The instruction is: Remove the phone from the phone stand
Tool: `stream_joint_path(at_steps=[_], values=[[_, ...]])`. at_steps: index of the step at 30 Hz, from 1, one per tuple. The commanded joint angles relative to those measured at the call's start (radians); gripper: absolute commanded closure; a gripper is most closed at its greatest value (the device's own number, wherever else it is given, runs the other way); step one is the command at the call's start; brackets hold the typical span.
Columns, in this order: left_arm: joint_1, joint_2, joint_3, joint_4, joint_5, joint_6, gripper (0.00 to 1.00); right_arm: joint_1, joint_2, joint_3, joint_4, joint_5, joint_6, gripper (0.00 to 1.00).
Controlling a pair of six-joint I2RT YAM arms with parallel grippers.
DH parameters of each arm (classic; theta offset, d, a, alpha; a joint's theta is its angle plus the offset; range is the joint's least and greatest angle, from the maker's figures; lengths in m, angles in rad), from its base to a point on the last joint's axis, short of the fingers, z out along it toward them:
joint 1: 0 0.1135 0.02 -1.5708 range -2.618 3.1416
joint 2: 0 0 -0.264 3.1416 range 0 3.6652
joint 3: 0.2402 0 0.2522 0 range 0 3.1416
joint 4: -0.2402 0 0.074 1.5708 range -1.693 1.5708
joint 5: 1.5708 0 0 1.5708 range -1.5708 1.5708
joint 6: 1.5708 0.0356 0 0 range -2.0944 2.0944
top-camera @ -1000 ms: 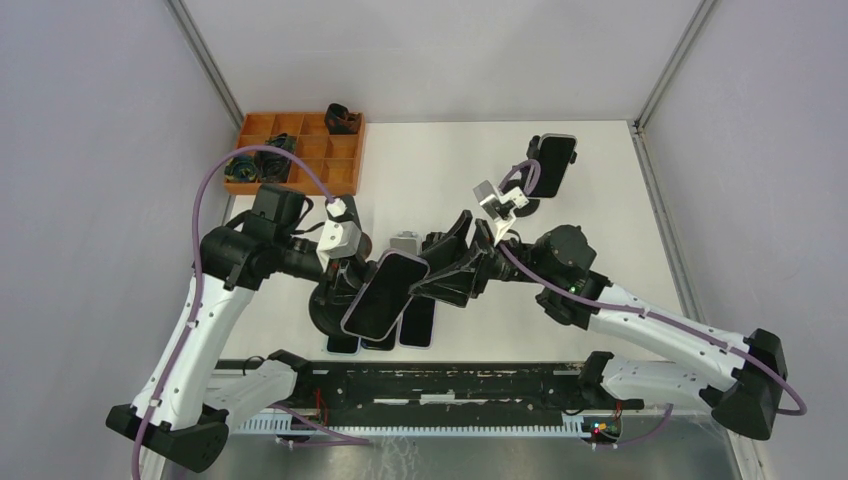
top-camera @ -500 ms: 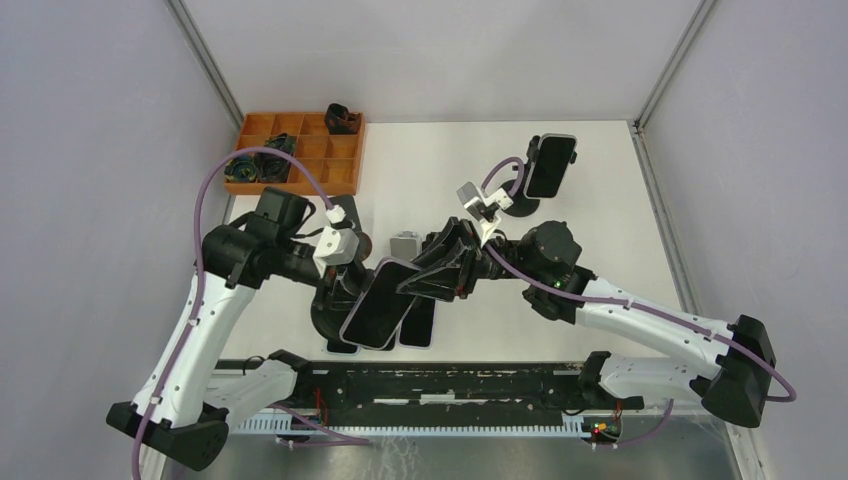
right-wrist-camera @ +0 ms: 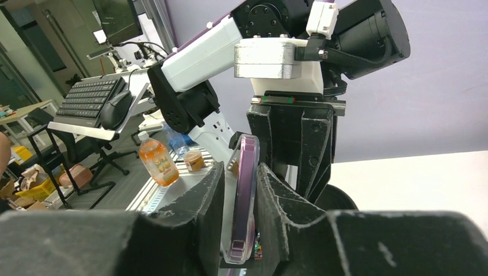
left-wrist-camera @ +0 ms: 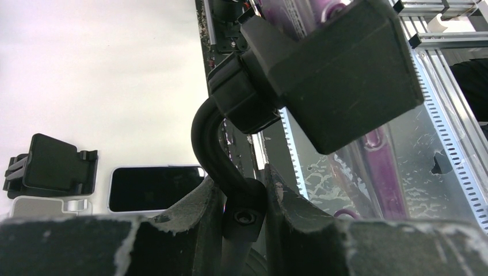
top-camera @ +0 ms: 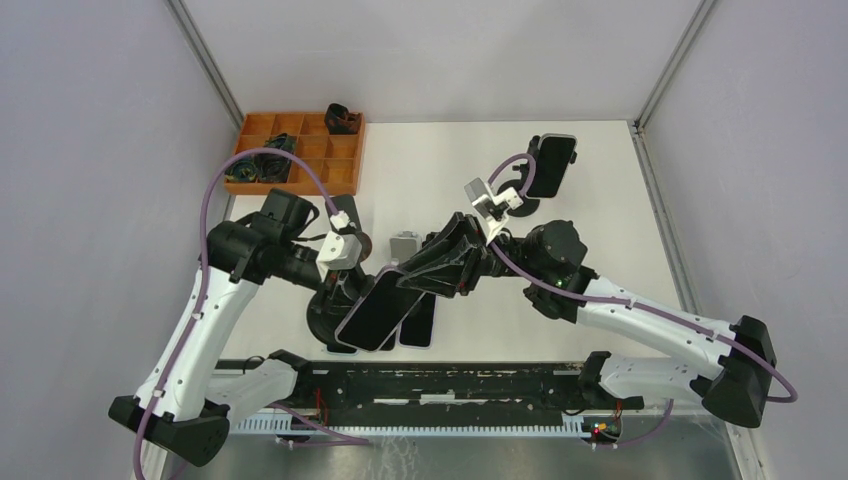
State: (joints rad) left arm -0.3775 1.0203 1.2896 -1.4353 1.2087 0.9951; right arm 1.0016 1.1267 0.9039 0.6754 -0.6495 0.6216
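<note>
The right gripper [right-wrist-camera: 239, 179] is closing on the purple-edged black phone [right-wrist-camera: 245, 167]; the left gripper [left-wrist-camera: 243, 198] clamps the black curved stand neck [left-wrist-camera: 206, 133]. Skewed pulling could jam it.

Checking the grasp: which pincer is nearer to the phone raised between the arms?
Right. The right pincer is closing on the edge of the phone; the left pincer clamps the stand neck beneath the cradle.
</note>
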Motion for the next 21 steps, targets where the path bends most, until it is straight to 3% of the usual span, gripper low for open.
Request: stream_joint_path(at_steps=[1,6,11,13,16,17,21], values=[[0.002,-0.011,0.050,-0.003,0.061,0.038,0.98,0.013,-0.006,0.018,0.069,-0.006,0.017,0.69],[0.003,-0.009,0.050,-0.001,0.054,0.045,0.98,0.026,-0.005,0.016,0.032,-0.064,-0.008,0.50],[0.002,-0.006,0.053,-0.001,0.058,0.046,0.98,0.035,0.000,0.011,-0.015,-0.061,-0.042,0.49],[0.002,-0.007,0.056,-0.001,0.060,0.045,0.98,0.038,0.010,0.014,-0.019,-0.055,-0.043,0.57],[0.002,-0.011,0.058,-0.001,0.056,0.044,0.98,0.038,0.003,0.024,-0.061,-0.021,-0.078,0.92],[0.003,-0.012,0.057,-0.001,0.054,0.042,0.98,0.038,-0.003,0.030,-0.079,-0.002,-0.089,0.99],[0.003,-0.019,0.048,-0.001,0.037,0.046,0.98,0.037,-0.029,0.081,-0.170,0.036,-0.149,1.00]])
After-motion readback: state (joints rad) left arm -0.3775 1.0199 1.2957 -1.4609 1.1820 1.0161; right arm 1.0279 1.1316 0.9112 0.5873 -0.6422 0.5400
